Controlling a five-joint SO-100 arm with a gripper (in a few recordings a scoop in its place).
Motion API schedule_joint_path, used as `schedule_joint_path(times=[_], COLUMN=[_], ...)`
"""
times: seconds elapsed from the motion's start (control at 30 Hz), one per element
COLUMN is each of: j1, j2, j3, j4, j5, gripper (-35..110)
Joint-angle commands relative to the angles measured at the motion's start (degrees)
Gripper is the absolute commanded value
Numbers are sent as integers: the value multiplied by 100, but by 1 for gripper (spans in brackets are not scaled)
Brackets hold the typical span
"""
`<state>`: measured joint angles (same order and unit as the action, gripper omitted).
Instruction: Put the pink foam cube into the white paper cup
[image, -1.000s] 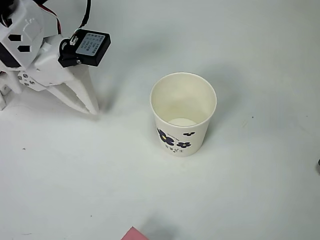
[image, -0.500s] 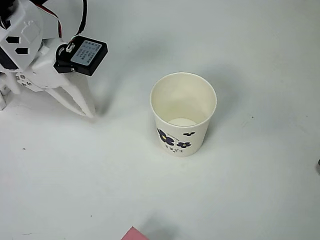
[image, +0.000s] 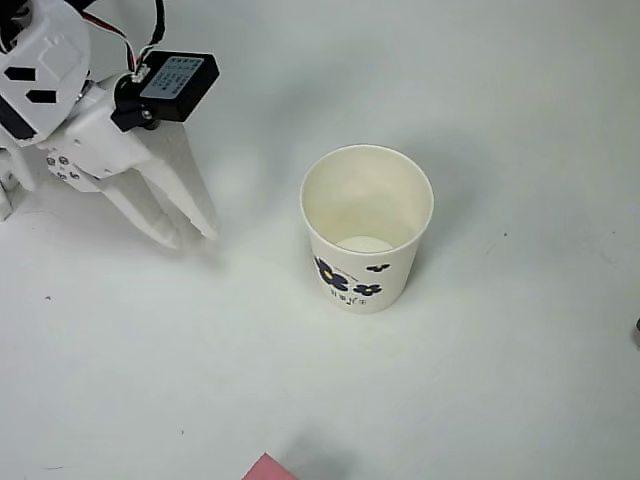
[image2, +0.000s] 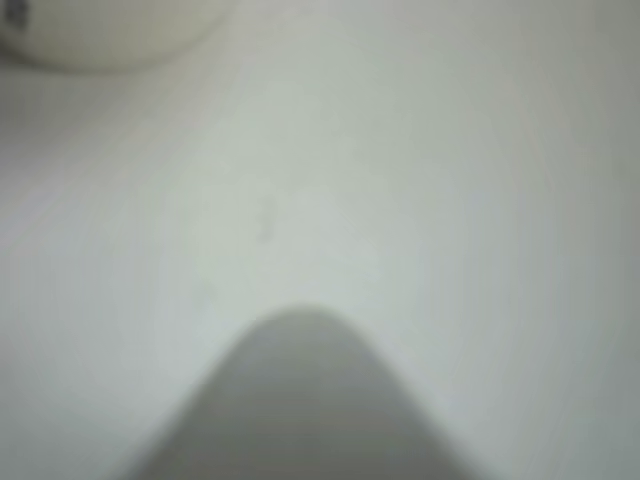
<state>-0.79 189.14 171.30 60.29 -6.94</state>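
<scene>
We begin with the pink foam cube: in the overhead view just one salmon corner of it peeks in at the bottom edge of the picture, lying on the white table. It sits well apart from the pincer, far toward the bottom of the picture and somewhat to the right of the fingertips, with bare table between them. Nothing touches it, so we judge the pick-up has not begun.

The white paper cup stands upright to the right of the pincer, near it but not touching, its dark flowers facing the bottom of the view. We see down to its pale bottom, and no cube lies inside; the goal is not yet met.

The pincer itself hangs at the upper left, its two white fingers pointing down-right and standing slightly parted with nothing between them. It looks close to the table, though we cannot tell whether the tips touch it. The wrist view is blurred: a dark rounded shape at the bottom, pale table beyond, and a pale curved form in the top left corner that may be the cup.

In our judgement all of the task remains: reaching the cube, gripping it, carrying it over the rim and letting it drop.
</scene>
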Motion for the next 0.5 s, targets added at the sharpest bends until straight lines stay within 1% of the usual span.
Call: schedule_joint_path(times=[0.0, 0.17, 0.27, 0.37, 0.47], j1=[149, 211, 316, 466, 624], j2=[-193, -879, -2285, -3920, -5045], j3=[-826, -1195, -2013, -3349, -4377], j4=[-123, -589, -615, -580, -580], j5=[-97, -211, -316, -466, -686], gripper=[27, 27, 29, 31, 31])
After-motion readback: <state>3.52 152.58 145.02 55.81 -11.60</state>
